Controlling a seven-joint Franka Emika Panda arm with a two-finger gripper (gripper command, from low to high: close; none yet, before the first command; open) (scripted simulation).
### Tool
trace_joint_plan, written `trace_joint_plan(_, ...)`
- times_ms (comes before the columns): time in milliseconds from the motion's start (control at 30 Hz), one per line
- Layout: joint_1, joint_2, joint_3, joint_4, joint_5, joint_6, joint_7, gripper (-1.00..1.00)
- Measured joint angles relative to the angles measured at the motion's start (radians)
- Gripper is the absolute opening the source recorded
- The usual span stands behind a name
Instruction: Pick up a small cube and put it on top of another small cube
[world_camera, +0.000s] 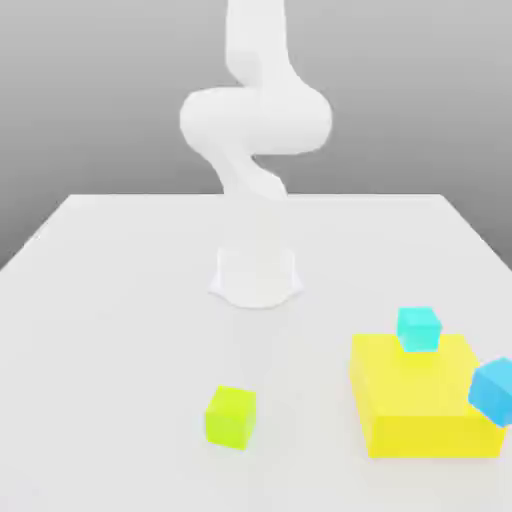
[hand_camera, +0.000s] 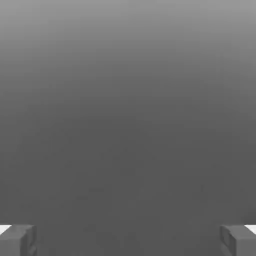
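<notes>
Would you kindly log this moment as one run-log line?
gripper: open, empty | matte lime cube: on white table, ungrasped | cyan cube, large flat yellow block: present | stacking: not done

In the exterior view, a big flat yellow block (world_camera: 415, 400) lies in the lower right of the frame. A cyan cube (world_camera: 418, 330) appears to sit on its top, near the back edge, right of the frame's middle. At the frame's right edge, lower down, a blue cube (world_camera: 495, 391) is tilted and overlaps the block's right side in the picture; whether the two touch, I cannot tell. The pale tabletop (world_camera: 110, 350) spreads across the lower part of the frame, with a grey backdrop (world_camera: 80, 90) across the top.
</notes>
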Motion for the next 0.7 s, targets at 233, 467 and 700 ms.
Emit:
trace_joint_plan(233, -0.013, 0.266, -0.014, -0.165, 0.026, 0.172, 0.041, 0.0)
trace_joint_plan(467, -0.033, 0.526, -0.015, -0.326, 0.034, 0.341, 0.095, 0.0)
trace_joint_plan(700, -0.052, 0.778, -0.024, -0.448, -0.001, 0.515, 0.167, 0.0)
